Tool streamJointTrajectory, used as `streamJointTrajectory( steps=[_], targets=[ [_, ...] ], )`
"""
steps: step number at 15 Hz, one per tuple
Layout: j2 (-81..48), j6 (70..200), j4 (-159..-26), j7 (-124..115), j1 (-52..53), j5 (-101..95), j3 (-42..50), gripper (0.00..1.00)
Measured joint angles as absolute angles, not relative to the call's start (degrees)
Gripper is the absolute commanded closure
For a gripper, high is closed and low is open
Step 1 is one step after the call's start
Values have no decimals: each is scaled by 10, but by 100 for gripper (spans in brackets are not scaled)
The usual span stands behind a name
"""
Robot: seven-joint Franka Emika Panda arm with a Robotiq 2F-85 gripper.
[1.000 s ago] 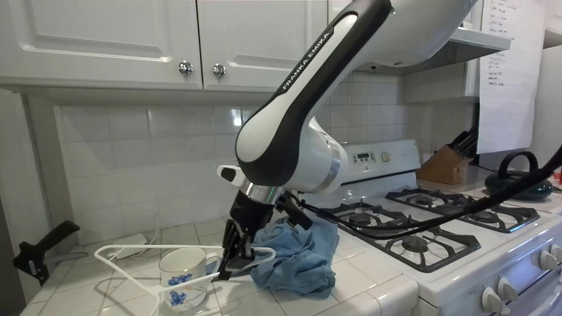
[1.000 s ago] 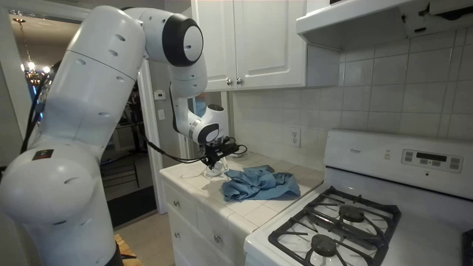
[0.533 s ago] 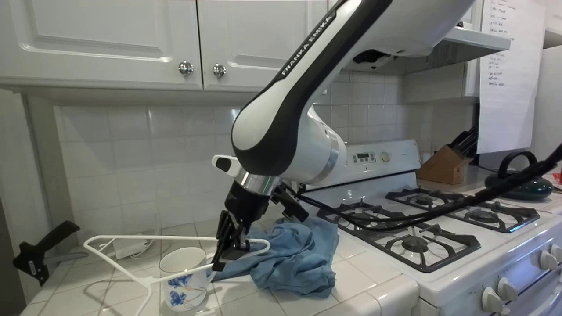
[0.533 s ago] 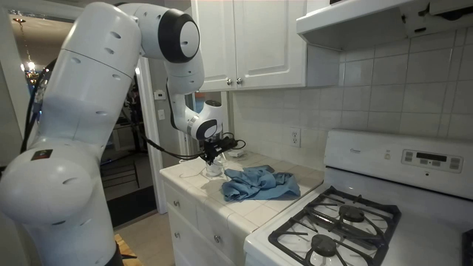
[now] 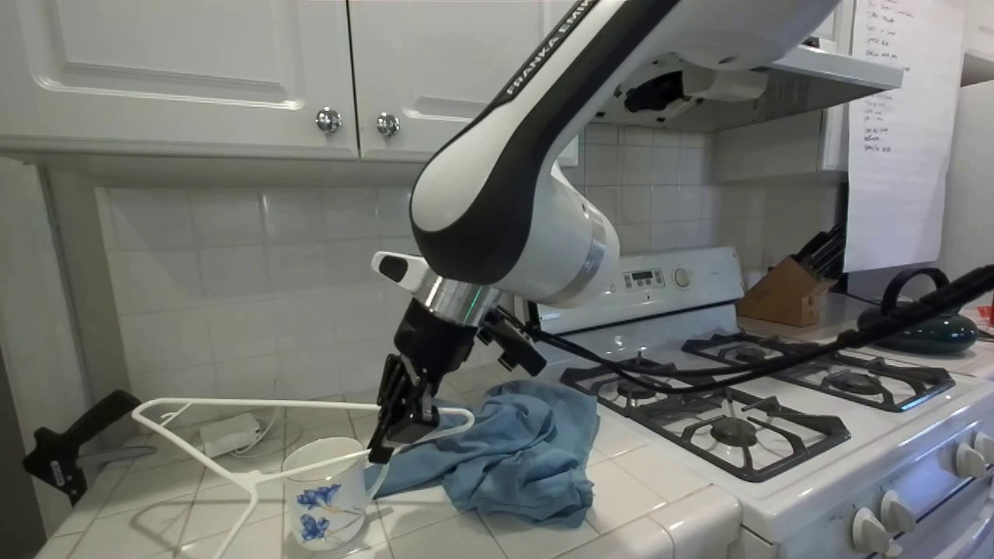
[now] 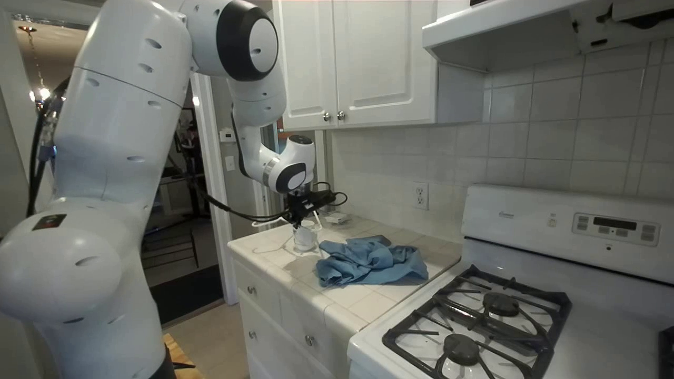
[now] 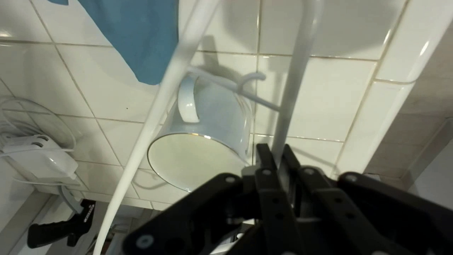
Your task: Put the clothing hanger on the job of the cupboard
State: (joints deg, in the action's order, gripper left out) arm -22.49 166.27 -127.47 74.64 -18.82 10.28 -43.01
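Hanger [image 5: 247, 479] and gripper [image 7: 277, 156] are higher above the counter [image 6: 363, 302] than a second ago; the mug [image 5: 342, 508] and cloth [image 6: 371, 260] have not shifted. The gripper is narrow, its two fingers pinching one bar of the hanger. Held over the end of the counter away from the stove [image 6: 605, 316], the hanger crosses the mug in an exterior view; whether they touch cannot be told. It is below the cupboard [image 5: 194, 62], well apart from the knobs [image 5: 328, 120].

The hanger is smooth white tubing with rounded ends and a thin strut bearing a small curled hook. The mug stands upright, glazed white with blue flowers, its handle toward the cloth. The cloth is crumpled blue fabric, heaped toward the stove-side edge. Near the back edge lies a white box [image 5: 231, 433] with a looped cable; by the edge farthest from the stove is a black clamp [image 5: 56, 458]. Glossy square tiles cover the counter, rounded along its front edge. The knobs are round, shiny metal.

"FRANKA EMIK" can be read on the arm [image 5: 497, 178], the rest cut off; handwriting on the hanging paper [image 5: 893, 194] is too small to read.
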Motion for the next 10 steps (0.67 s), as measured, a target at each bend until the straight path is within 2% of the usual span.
streamJointTrajectory(
  steps=[10],
  targets=[
    [-161, 1531, -1288, 761, -379, 250, -630, 96]
  ],
)
